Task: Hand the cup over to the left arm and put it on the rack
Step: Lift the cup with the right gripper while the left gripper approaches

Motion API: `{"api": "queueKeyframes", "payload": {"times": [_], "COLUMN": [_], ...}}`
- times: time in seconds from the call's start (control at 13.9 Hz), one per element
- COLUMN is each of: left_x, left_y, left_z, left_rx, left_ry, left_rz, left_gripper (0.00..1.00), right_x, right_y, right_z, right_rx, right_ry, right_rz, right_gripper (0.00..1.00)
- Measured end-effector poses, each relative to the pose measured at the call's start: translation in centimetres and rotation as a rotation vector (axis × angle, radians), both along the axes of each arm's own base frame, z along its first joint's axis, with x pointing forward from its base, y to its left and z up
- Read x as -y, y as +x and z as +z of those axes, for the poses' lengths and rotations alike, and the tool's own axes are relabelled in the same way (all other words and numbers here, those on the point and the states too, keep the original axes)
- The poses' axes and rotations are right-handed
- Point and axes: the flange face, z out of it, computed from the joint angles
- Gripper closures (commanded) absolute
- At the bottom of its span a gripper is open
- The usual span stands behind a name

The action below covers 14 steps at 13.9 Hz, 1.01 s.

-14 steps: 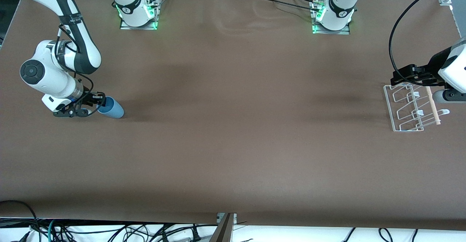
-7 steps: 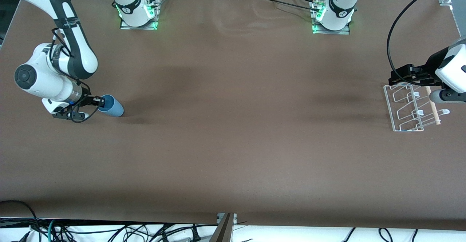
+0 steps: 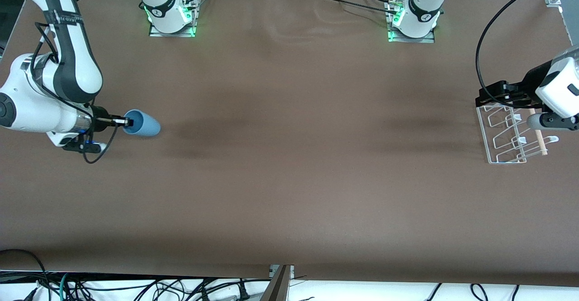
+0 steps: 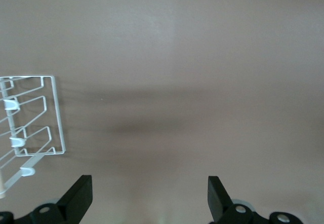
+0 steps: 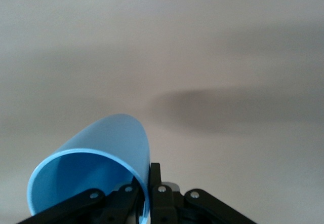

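The light-blue cup [image 3: 144, 124] is held nearly upright above the table at the right arm's end, its open mouth toward the gripper. My right gripper [image 3: 127, 121] is shut on the cup's rim, one finger inside and one outside, as the right wrist view shows the cup [image 5: 101, 158] pinched at its wall. The white wire rack [image 3: 506, 133] with its wooden dowel stands at the left arm's end. My left gripper [image 3: 486, 96] is open and empty, over the rack's edge farthest from the front camera. The rack also shows in the left wrist view [image 4: 30, 117].
The brown table [image 3: 289, 156] stretches between the two arms. Both arm bases with green lights stand along the edge farthest from the front camera. Cables lie below the table's front edge.
My right gripper has lifted the cup off the table, with the arm moving slightly toward the table's middle. The left gripper has shifted slightly toward the table's middle.
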Motion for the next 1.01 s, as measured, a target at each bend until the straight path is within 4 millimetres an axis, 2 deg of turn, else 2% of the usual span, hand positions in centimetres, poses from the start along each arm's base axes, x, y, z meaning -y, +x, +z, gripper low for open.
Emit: {"api": "queueKeyframes", "payload": {"times": [0.14, 0.29, 0.5, 0.65, 0.79, 1.01], "left_x": [0.4, 1.3, 3.9, 5.6, 8.2, 13.5], "left_y": [0.4, 0.6, 0.8, 1.1, 2.1, 2.6], "left_z": [-0.9, -1.4, -1.8, -2.0, -2.8, -4.5], "left_rx": [-0.014, -0.009, 0.029, 0.088, 0.190, 0.303], "left_ry": [-0.025, -0.078, -0.221, -0.295, -0.333, -0.397], "left_rz": [-0.019, -0.138, -0.361, -0.575, -0.865, -1.218], "left_gripper": [0.00, 0.00, 0.00, 0.00, 0.00, 0.00], "right_x": [-4.8, -8.6, -14.4, -18.2, -21.6, -27.6], "right_y": [0.3, 0.5, 0.7, 1.2, 2.0, 2.6], "right_z": [1.9, 3.0, 3.3, 3.0, 2.4, 2.3], "right_rx": [-0.021, -0.031, -0.076, -0.108, -0.135, -0.143], "right_ry": [0.076, 0.155, 0.329, 0.422, 0.527, 0.652], "right_rz": [0.022, -0.034, -0.138, -0.168, -0.197, -0.217], "right_gripper": [1.00, 1.00, 1.00, 1.00, 1.00, 1.00]}}
